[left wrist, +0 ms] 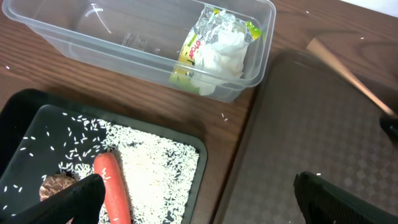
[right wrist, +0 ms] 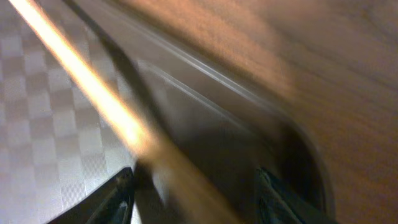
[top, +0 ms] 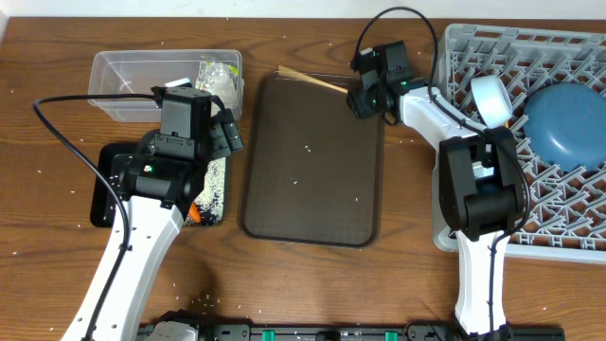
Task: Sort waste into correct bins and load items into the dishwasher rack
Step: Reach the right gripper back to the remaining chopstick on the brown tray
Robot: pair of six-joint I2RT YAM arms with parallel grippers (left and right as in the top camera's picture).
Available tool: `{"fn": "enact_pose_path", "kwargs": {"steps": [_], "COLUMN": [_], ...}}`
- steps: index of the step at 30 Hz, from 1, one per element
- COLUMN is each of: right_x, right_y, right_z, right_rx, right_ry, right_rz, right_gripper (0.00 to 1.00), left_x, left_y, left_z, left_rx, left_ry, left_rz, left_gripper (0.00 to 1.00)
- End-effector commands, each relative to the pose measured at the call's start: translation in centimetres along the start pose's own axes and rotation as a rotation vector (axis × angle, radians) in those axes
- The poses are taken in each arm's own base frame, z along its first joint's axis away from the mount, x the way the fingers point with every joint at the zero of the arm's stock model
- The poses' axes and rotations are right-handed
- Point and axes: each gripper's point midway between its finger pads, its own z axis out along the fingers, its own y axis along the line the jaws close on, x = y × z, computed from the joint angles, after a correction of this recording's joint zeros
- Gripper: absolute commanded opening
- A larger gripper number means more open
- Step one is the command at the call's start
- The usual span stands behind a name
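Wooden chopsticks (right wrist: 87,84) inside the wide-apart right tool (right wrist: 194,183) — left tool (left wrist: 198,186) apart too

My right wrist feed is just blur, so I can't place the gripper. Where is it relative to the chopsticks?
Observer: The right gripper is at the right end of the chopsticks, over the far right corner of the brown tray.
Operator: Anything in the rack?
Observer: Yes, a large blue bowl and a light cup sit in the dishwasher rack.
Operator: And the left gripper?
Observer: The left gripper is open, above the right edge of the black tray.
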Motion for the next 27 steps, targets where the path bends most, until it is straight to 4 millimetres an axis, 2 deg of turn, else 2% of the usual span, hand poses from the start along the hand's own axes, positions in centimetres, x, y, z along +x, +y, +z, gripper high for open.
{"fn": "enact_pose_path", "kwargs": {"steps": [1, 5, 10, 13, 18, 24, 27], "right_x": [1.1, 1.8, 3.0, 4.4, 6.6, 9.3, 10.7], "right_y": [0.3, 0.4, 1.8, 2.9, 4.7, 5.7, 5.9], "right_z": [1.3, 1.7, 1.6, 1.5, 1.1, 0.3, -0.3], "right_rx": [-0.013, -0.016, -0.060, -0.083, -0.110, -0.093, -0.091], "right_ry": [0.031, 0.049, 0.104, 0.161, 0.255, 0.380, 0.443], "right_rz": [-0.011, -0.005, 0.000, 0.004, -0.045, -0.077, -0.075], "right_gripper": [0.54, 0.53, 0.48, 0.36, 0.24, 0.04, 0.01], "left_x": [-0.6, -0.6, -0.6, -0.6, -0.6, -0.6, -0.6], "left_y": [0.2, 0.2, 0.2, 0.2, 0.2, 0.2, 0.2], "left_z": [-0.1, -0.1, -0.1, -0.1, -0.1, -0.1, -0.1], "left_rx": [-0.011, -0.011, -0.011, -0.011, -0.011, -0.011, -0.011], "left_ry": [-0.013, -0.013, -0.013, -0.013, -0.013, -0.013, -0.013], "left_rz": [-0.014, -0.015, -0.015, -0.015, -0.014, -0.015, -0.014], "left_gripper": [0.98, 0.98, 0.98, 0.98, 0.98, 0.98, 0.98]}}
